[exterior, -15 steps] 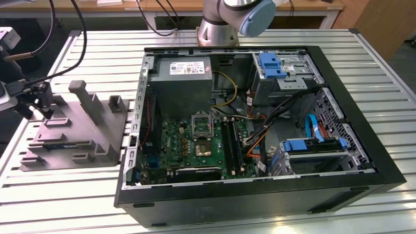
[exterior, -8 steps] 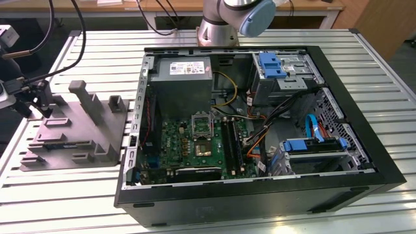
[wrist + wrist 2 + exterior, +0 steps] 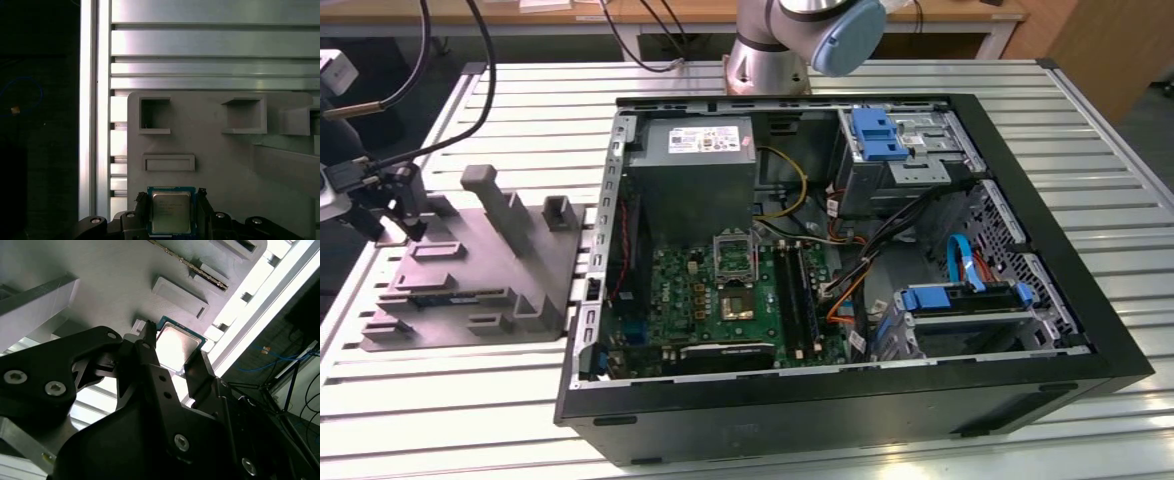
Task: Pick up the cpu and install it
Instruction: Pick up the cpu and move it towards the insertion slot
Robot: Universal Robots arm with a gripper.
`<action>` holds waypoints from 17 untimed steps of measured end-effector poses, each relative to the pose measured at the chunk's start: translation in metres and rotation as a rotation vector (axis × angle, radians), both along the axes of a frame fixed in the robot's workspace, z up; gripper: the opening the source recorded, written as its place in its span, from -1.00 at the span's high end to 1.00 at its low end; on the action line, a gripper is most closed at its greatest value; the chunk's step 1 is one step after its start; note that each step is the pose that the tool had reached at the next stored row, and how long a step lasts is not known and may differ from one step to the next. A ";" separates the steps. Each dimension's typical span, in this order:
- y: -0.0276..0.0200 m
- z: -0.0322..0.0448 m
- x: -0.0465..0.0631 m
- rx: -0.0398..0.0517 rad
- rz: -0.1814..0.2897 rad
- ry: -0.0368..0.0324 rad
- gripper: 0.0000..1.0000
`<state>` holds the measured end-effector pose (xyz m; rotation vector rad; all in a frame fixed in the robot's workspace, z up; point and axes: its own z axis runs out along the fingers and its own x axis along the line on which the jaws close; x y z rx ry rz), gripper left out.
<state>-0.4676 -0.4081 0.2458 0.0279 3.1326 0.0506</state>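
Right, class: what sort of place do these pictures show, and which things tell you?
Probably a robotics lab or workshop: a robot arm stands on a slatted metal table by an open computer case, with a grey tray under the cpu in its gripper.

The arm (image 3: 801, 30) reaches toward the exterior view's left, its gripper (image 3: 171, 194) (black, two-fingered) pointing downward, fingers (image 3: 202, 201) pressed against opposite edges of the cpu (image 3: 171, 215)

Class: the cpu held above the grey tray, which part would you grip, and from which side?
Pinch two opposite side edges of the cpu, coming straight down from above. It is thin, so probably only its edges offer purchase.
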 end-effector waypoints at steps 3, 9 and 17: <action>0.0000 0.0015 0.000 0.0001 0.000 -0.0001 0.06; 0.0000 0.0026 0.000 0.0000 0.000 0.0000 0.06; 0.0000 0.0045 0.000 0.0000 0.000 0.0000 0.06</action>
